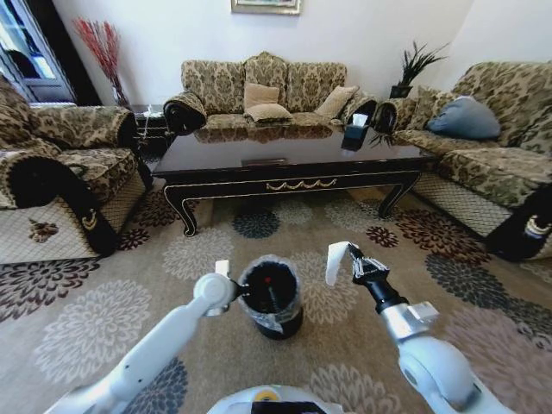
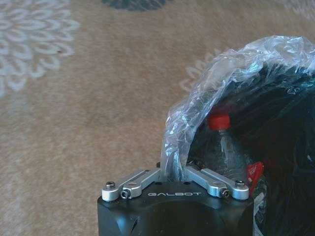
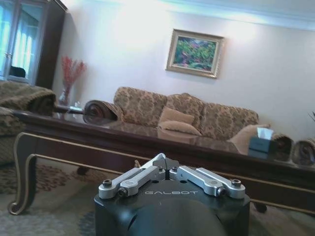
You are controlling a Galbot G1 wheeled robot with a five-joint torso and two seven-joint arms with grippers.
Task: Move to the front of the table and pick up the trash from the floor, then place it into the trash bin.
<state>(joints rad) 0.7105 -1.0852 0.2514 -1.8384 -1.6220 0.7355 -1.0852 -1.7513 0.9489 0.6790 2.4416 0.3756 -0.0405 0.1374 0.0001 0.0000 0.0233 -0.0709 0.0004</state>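
The dark glossy table (image 1: 293,159) stands ahead, its near edge across the right wrist view as table (image 3: 147,140). The black trash bin (image 1: 283,323) with a clear liner (image 2: 236,64) sits on the patterned floor (image 1: 103,319) between my arms. Inside it lies a clear bottle (image 2: 227,147) with a red cap, seen from the head as a red spot on the bottle (image 1: 269,280). My left gripper (image 1: 224,276) is at the bin's rim, its left gripper (image 2: 173,169) links drawn in shut against the liner. My right gripper (image 1: 352,261) is raised right of the bin, shut on a white paper (image 1: 335,261).
Patterned sofas ring the table: a sofa (image 1: 60,172) at left, one (image 1: 267,90) at the back, another (image 1: 492,147) at right. A dark tissue box (image 1: 357,131) stands on the table's far end. Open carpet lies between the bin and the table.
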